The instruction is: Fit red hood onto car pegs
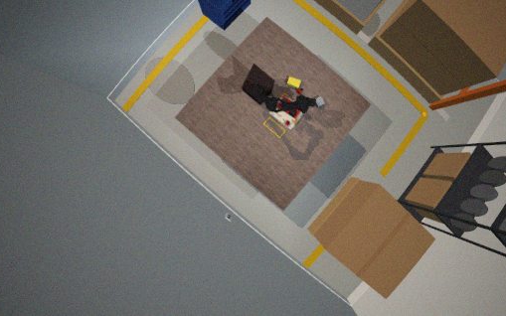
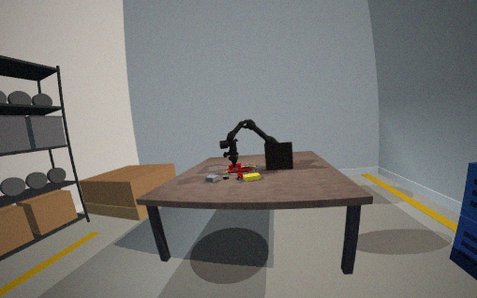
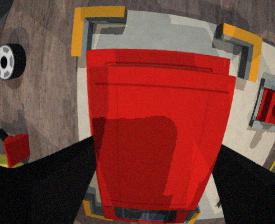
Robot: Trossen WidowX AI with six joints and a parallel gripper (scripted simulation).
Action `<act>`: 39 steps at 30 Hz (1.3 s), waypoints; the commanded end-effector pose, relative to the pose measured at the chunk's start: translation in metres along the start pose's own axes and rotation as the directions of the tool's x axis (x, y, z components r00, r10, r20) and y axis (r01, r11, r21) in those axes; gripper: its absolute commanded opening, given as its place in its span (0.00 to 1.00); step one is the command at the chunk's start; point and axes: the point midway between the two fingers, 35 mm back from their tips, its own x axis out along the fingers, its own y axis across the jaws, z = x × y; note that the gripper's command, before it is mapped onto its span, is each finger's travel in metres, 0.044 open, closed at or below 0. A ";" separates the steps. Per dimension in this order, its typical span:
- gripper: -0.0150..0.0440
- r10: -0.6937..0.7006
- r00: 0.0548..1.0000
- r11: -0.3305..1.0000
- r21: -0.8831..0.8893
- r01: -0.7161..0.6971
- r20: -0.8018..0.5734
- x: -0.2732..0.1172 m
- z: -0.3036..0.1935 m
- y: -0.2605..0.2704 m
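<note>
The red hood [image 3: 148, 100] [image 2: 234, 166] is held level over the car in the wrist view. My gripper [image 3: 156, 145] [image 2: 234, 163] is shut on it, one black finger at each side. The red chassis [image 3: 158, 56] shows as a strip beyond the hood's far edge, between the jig's yellow corner brackets [image 3: 99, 12] [image 3: 242, 36]. The rest of the chassis, the engine block, the pegs and the corner holes are hidden under the hood. Whether the hood touches the deck cannot be told.
A wheel [image 3: 10, 61] and a small red part [image 3: 17, 149] lie left in the wrist view. A red part [image 3: 272, 106] sits in a grey holder at right. A yellow block [image 1: 294, 82] [image 2: 251, 176], a grey block [image 2: 212, 178] and a black box [image 1: 257, 83] [image 2: 278, 156] stand nearby.
</note>
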 end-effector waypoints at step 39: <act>0.25 0.000 1.000 1.000 -0.002 0.000 0.002 -0.002 -0.002 0.000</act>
